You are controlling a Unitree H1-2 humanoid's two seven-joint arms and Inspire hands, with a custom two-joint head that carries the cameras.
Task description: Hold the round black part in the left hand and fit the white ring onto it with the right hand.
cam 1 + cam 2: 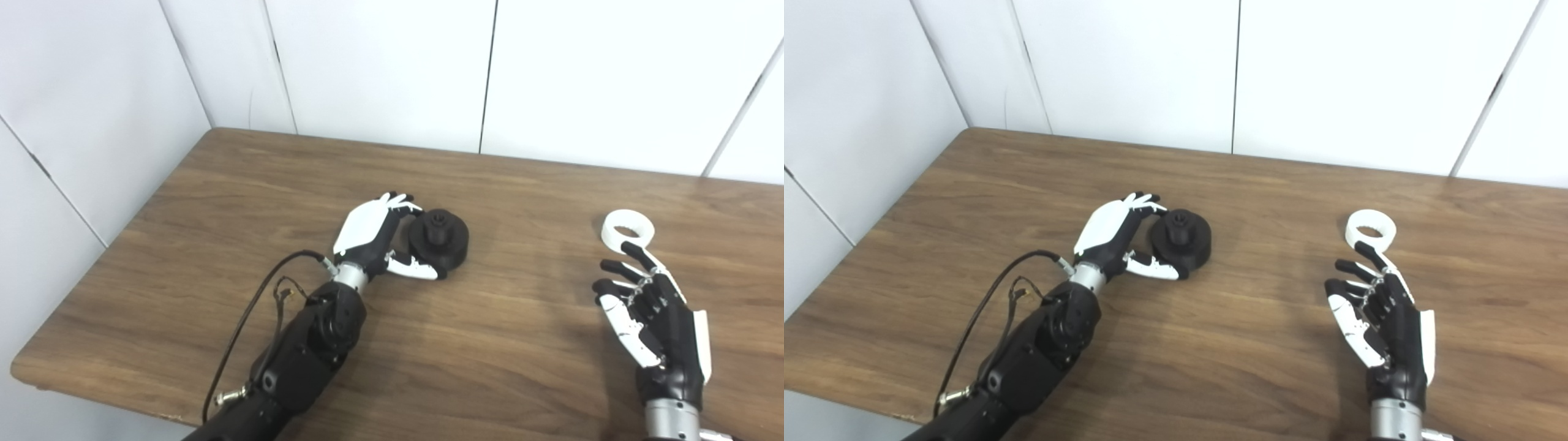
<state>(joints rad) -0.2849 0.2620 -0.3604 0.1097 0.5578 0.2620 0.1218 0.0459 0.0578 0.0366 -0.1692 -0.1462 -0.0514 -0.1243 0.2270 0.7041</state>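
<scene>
Wooden tabletop [245,184] carries both parts. Left robot hand [373,236], mid-tabletop, cups the round black part [440,237], which rests on the surface, thumb and fingers at its sides. Right robot hand [652,312], near the right edge, is released with fingers spread. White ring [628,229] lies just beyond its fingertips.

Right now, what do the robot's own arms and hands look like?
Both hands are black with white plates on the back and white segments on the fingers: left hand, right hand. Each has a silver metal wrist ring. The left forearm is bulky glossy black, with a loose black cable looping alongside it.
</scene>
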